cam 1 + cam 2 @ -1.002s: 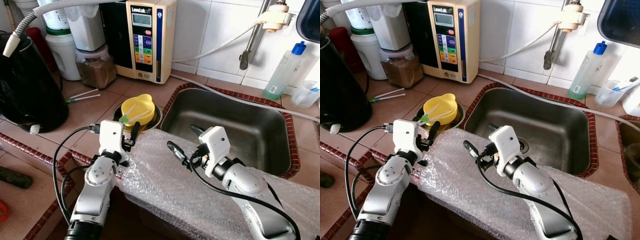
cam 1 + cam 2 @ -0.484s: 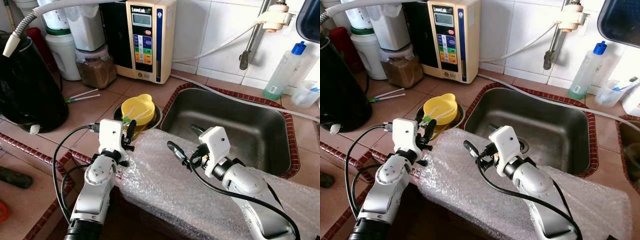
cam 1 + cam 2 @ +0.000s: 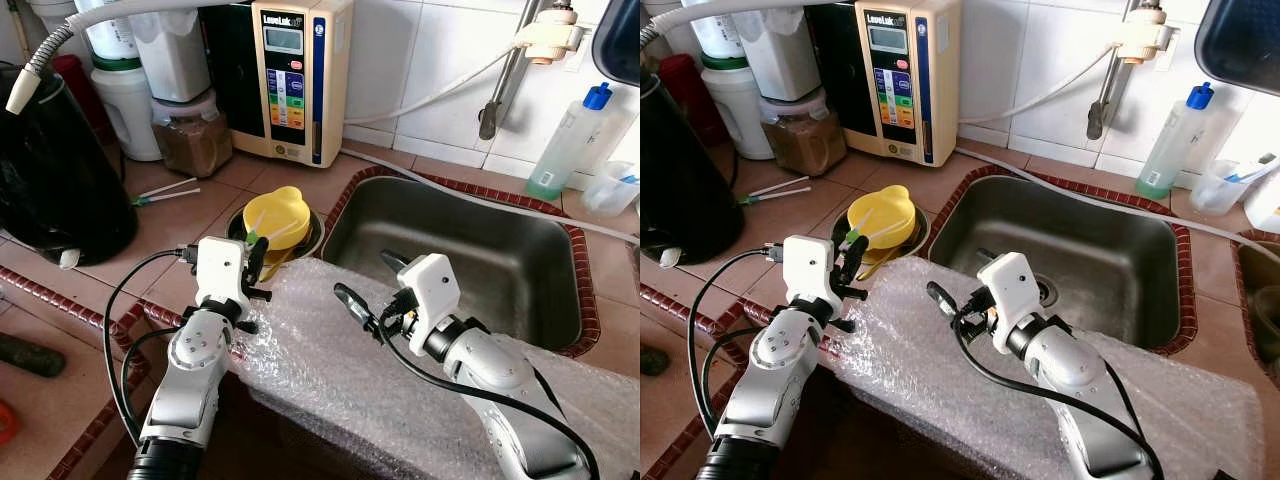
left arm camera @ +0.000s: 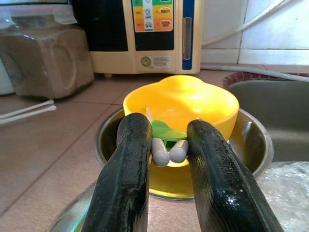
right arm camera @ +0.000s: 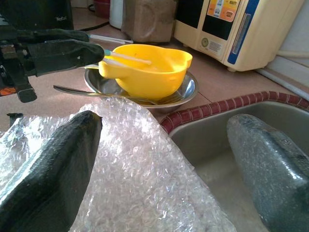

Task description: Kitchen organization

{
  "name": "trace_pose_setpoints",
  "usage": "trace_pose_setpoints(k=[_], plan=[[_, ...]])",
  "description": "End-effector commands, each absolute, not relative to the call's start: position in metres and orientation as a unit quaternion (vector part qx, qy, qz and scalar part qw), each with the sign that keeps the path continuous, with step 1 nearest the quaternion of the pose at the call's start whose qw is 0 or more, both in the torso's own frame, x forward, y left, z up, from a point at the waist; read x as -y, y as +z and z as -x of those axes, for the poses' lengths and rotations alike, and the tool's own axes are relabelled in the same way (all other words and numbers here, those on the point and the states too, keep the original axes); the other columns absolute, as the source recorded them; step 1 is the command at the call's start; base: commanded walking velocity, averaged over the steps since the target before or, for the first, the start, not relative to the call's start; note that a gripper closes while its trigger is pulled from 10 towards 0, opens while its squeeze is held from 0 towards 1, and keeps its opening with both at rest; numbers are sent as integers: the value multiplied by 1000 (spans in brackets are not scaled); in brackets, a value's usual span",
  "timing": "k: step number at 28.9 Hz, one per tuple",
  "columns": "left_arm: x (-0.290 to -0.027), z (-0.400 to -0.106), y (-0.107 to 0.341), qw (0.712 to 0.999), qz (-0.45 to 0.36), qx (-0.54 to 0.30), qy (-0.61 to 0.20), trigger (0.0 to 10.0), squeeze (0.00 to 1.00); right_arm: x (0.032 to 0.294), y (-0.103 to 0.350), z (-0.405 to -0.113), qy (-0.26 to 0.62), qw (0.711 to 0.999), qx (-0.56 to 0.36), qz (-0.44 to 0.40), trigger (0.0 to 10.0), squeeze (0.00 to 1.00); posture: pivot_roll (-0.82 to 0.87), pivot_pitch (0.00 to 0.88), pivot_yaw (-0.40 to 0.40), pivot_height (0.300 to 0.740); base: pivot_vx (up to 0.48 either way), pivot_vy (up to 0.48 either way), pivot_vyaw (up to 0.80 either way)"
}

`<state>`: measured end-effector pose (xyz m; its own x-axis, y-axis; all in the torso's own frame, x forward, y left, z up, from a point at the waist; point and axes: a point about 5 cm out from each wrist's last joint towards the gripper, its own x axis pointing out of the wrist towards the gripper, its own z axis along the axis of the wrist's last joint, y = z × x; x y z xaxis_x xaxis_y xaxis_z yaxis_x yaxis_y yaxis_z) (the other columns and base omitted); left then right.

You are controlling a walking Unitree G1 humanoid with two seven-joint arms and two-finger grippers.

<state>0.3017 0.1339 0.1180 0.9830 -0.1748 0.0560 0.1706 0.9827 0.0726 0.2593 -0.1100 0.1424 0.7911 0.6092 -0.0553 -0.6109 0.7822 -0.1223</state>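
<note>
Nearest, the right tool (image 3: 362, 287) hovers with fingers apart over the bubble wrap (image 3: 340, 370) draped across the worktop (image 3: 200, 215) edge. Just beyond, the left tool (image 4: 166, 150) is clamped on the two grey stick ends with a green tab (image 4: 166, 140) that lean into the yellow bowl (image 3: 277, 218). The bowl sits loose in a steel dish (image 3: 310, 235) beside the sink (image 3: 450, 250), so I judge a sideways pull could tip the bowl or let the thin sticks slip.

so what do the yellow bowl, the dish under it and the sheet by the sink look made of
Yellow bowl: probably plastic, opaque with a soft, dull sheen. Dish under it: likely stainless steel, silvery and reflective. Sheet over the counter edge: clear bubble wrap, with rows of small air pockets visible.
</note>
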Motion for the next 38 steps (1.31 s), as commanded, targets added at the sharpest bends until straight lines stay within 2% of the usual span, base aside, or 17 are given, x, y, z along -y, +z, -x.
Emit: trace_pose_setpoints(k=[1,14,21,23,24,27,28,30,33,35,38], plan=[[-140,-303,124,996,-45,44,-68,0,0,109,141,-258,326,943,-13,68,10000,0,-17,0,13,740,0,0,0],[-141,-304,146,989,-39,110,-86,0,0,107,140,-259,325,944,-14,58,10000,0,-18,0,8,740,0,0,0],[-120,-301,165,976,-18,148,-160,0,0,111,141,-264,314,948,-7,59,10000,0,-12,0,4,740,0,0,0],[-110,-300,169,968,7,152,-197,0,0,116,146,-273,289,956,4,52,10000,0,-13,0,4,740,0,0,0],[-101,-300,173,960,48,146,-234,0,0,120,152,-282,268,963,15,37,10000,0,-14,0,5,740,0,0,0],[-90,-299,176,945,117,130,-276,0,0,126,158,-293,248,968,26,34,10000,0,-14,0,4,740,0,0,0],[-90,-299,176,945,117,130,-276,0,0,126,158,-293,248,968,26,34,10000,0,-14,0,4,740,0,0,0],[-84,-300,178,937,137,132,-293,0,0,134,162,-302,219,975,32,16,10000,0,-13,0,2,740,0,0,0],[-76,-298,182,929,116,148,-318,0,0,143,169,-314,182,982,36,-44,10000,0,-14,0,3,740,0,0,0],[-72,-297,181,923,125,141,-336,0,0,145,173,-320,168,981,38,-92,10000,0,-15,0,3,740,0,0,0],[-68,-297,179,920,126,136,-344,0,0,143,174,-322,166,979,38,-115,10000,0,-16,0,4,740,0,0,0]])
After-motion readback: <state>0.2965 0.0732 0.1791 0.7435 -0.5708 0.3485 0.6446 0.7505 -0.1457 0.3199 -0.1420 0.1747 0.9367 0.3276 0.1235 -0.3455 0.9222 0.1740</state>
